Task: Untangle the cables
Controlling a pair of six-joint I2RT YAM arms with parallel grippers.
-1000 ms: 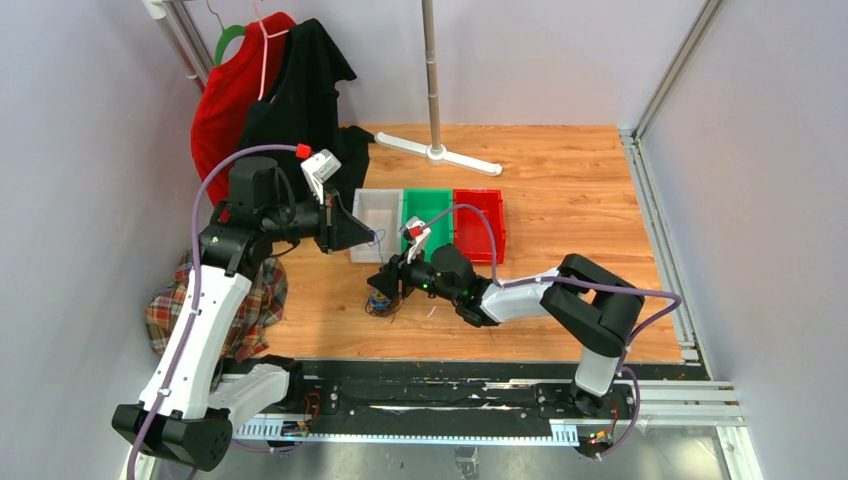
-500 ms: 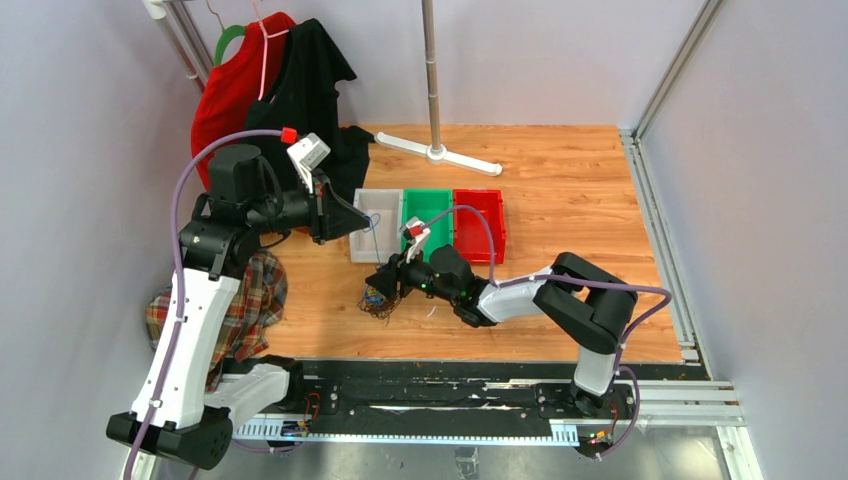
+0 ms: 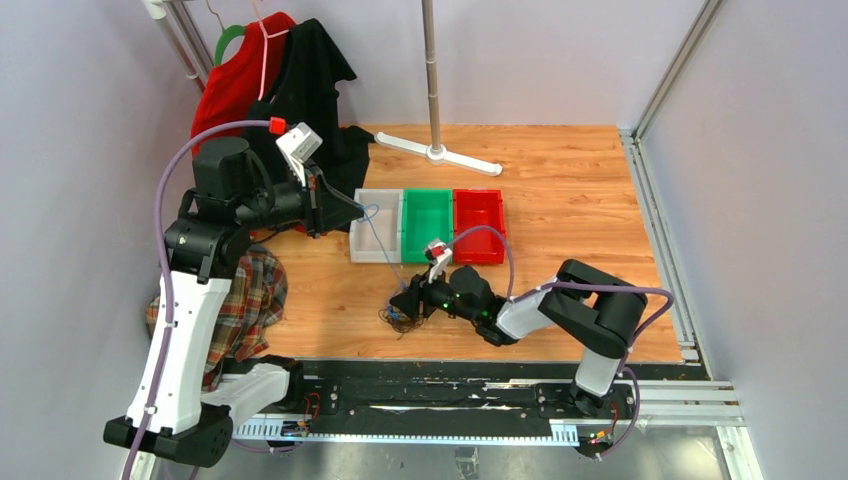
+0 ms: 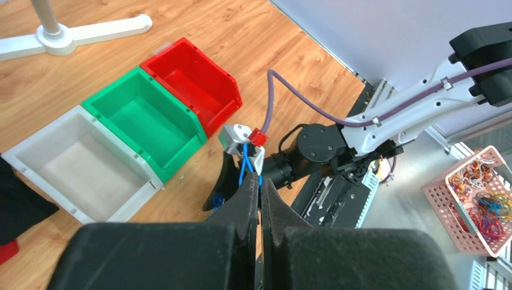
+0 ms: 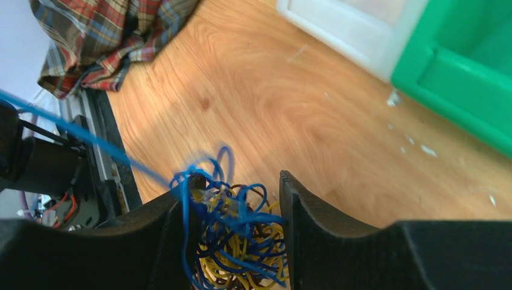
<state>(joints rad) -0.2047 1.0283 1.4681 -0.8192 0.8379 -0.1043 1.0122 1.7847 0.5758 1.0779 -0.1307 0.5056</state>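
A tangle of blue, yellow and dark cables (image 5: 241,235) sits between the fingers of my right gripper (image 5: 238,187), which is part open, low over the wooden floor (image 3: 405,308). One blue cable (image 3: 385,255) runs taut from the tangle up to my left gripper (image 3: 358,209), which is shut on it above the white bin. In the left wrist view the blue cable (image 4: 244,163) leaves the closed tips of the left gripper (image 4: 260,181) toward the right arm below. In the right wrist view the same blue strand (image 5: 72,133) stretches off to the upper left.
White (image 3: 356,240), green (image 3: 427,195) and red (image 3: 478,195) bins stand in a row behind the tangle. A plaid cloth (image 3: 240,300) lies at the left. A stand base (image 3: 437,153) and hanging garments (image 3: 240,100) are at the back. A pink basket of cables (image 4: 483,205) sits off the table.
My left gripper has drawn back to the left and up, stretching the blue cable out. My right gripper has moved right and nearer with the tangle.
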